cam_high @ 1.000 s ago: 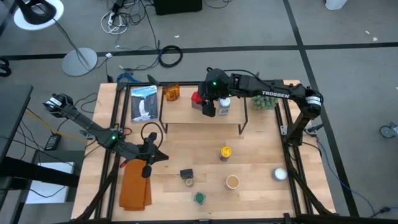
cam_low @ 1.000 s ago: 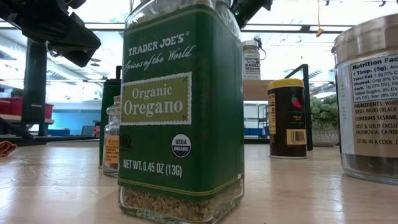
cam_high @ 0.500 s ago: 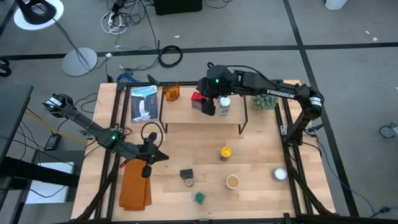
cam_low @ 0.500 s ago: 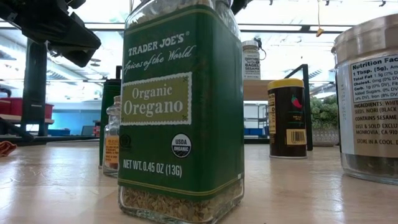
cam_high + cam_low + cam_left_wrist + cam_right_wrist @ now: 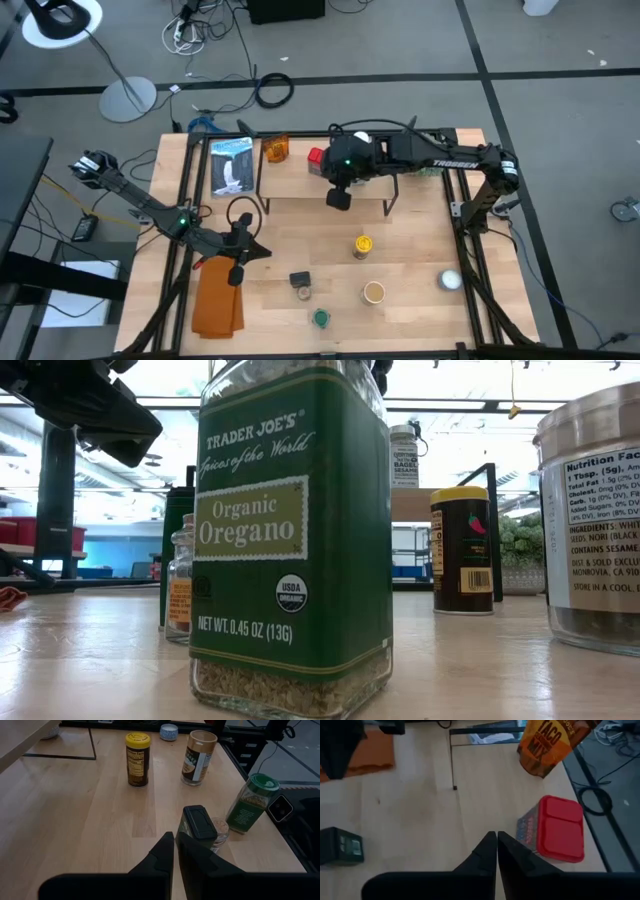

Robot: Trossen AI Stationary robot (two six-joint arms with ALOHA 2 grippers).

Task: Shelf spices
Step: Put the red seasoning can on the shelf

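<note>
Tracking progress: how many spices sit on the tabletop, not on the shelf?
5, all in front of the shelf: yellow-lidded jar, tan-lidded jar, green-lidded jar, dark tin and a small clear jar beside it. None seems hidden.

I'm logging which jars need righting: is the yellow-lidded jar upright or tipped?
Upright: the yellow-lidded jar stands on its base on the table, lid on top.

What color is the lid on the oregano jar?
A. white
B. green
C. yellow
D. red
B. In the left wrist view the oregano jar near the table's edge has a green lid, matching its green label; the yellow lid belongs to a different jar.
</note>
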